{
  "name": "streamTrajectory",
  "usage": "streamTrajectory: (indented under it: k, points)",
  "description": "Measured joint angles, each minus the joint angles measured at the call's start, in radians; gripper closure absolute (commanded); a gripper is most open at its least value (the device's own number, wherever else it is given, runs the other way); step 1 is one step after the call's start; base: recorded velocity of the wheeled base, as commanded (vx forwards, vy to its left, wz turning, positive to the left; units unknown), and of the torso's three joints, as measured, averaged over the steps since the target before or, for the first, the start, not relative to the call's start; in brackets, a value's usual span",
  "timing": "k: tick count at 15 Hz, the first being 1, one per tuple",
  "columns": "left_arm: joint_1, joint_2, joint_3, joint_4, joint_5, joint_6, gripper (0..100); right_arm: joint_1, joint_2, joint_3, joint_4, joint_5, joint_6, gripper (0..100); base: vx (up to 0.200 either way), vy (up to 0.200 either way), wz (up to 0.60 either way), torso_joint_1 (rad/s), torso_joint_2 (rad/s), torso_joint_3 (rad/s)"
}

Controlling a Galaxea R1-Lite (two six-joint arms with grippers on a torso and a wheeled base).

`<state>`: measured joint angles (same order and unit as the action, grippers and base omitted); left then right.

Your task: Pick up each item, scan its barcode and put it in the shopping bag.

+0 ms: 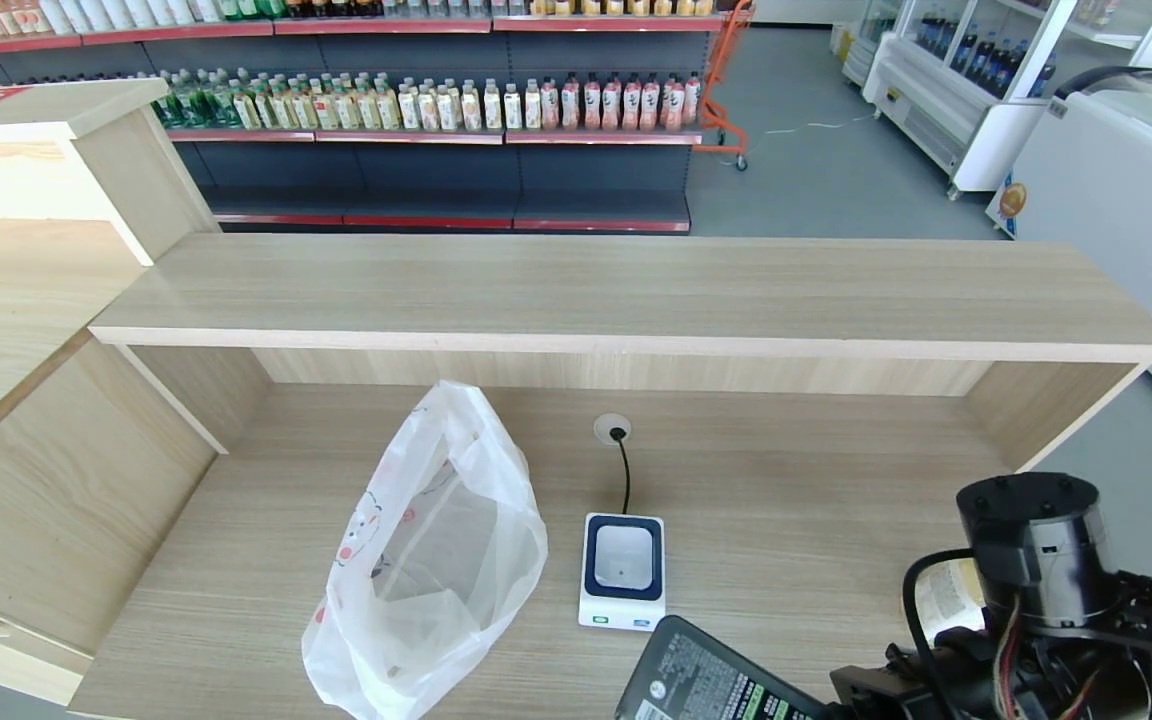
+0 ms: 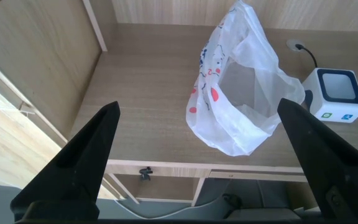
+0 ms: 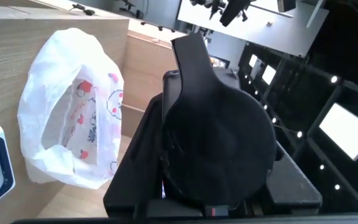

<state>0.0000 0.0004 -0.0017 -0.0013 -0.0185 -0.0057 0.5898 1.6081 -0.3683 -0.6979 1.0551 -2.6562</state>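
Packet (image 1: 701,678) gripped in right hand (image 1: 836,695), near scanner (image 1: 622,570)

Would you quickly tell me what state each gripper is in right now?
Left gripper: open, empty.
Right gripper: closed on a black package.

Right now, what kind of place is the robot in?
Most likely a small shop's checkout. Behind it stand shelves of bottled drinks and glass-door fridges, and on the wooden counter sit a barcode scanner and a plastic shopping bag.
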Motion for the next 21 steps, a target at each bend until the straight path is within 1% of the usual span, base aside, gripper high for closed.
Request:
streamTrajectory:
  k: [3,6,8,9,10,11,12,13,14,15,16,17,19,21]
  points:
    - [0.000,0.000,0.000,0.000,0.000,0.000,0,0.001,-0.005,0.000,0.001,0.000,0.003,100,0.000,0.000,0.00,0.000,0.00,0.000]
    - [0.000,0.000,0.000,0.000,0.000,0.000,0,0.001,-0.013,0.000,0.038,0.000,0.005,100,0.000,0.000,0.00,0.000,0.00,0.000]
    - [0.000,0.000,0.000,0.000,0.000,0.000,0,-0.002,-0.020,-0.007,0.062,-0.001,0.048,100,0.000,0.000,0.00,0.000,0.00,0.000]
    - [0.000,0.000,0.000,0.000,0.000,0.000,0,-0.007,-0.023,-0.017,0.062,-0.002,0.142,100,0.000,0.000,0.00,0.000,0.00,0.000]
    - [0.000,0.000,0.000,0.000,0.000,0.000,0,-0.013,-0.027,-0.026,0.063,-0.006,0.265,100,0.000,0.000,0.00,0.000,0.00,0.000]
    - [0.000,0.000,0.000,0.000,0.000,0.000,0,-0.021,-0.042,-0.034,0.064,-0.030,0.392,100,0.000,0.000,0.00,0.000,0.00,0.000]
    - [0.000,0.000,0.000,0.000,0.000,0.000,0,-0.038,-0.064,-0.040,0.063,-0.055,0.470,100,0.000,0.000,0.00,0.000,0.00,0.000]
    - [0.000,0.000,0.000,0.000,0.000,0.000,0,-0.074,-0.094,-0.044,0.064,-0.070,0.536,100,0.000,0.000,0.00,0.000,0.00,0.000]
    - [0.000,0.000,0.000,0.000,0.000,0.000,0,-0.136,-0.123,-0.045,0.081,-0.078,0.612,100,0.000,0.000,0.00,0.000,0.00,0.000]
    - [0.000,0.000,0.000,0.000,0.000,0.000,0,-0.197,-0.149,-0.040,0.135,-0.082,0.724,100,0.000,0.000,0.00,0.000,0.00,0.000]
    - [0.000,0.000,0.000,0.000,0.000,0.000,0,-0.239,-0.174,-0.038,0.213,-0.083,0.863,100,0.000,0.000,0.00,0.000,0.00,0.000]
    - [0.000,0.000,0.000,0.000,0.000,0.000,0,-0.277,-0.197,-0.043,0.260,-0.084,1.018,100,0.000,0.000,0.00,0.000,0.00,0.000]
    - [0.000,0.000,0.000,0.000,0.000,0.000,0,-0.330,-0.234,-0.055,0.293,-0.085,1.326,100,0.000,0.000,0.00,0.000,0.00,0.000]
    - [0.000,0.000,0.000,0.000,0.000,0.000,0,-0.370,-0.263,-0.068,0.303,-0.088,1.688,100,0.000,0.000,0.00,0.000,0.00,0.000]
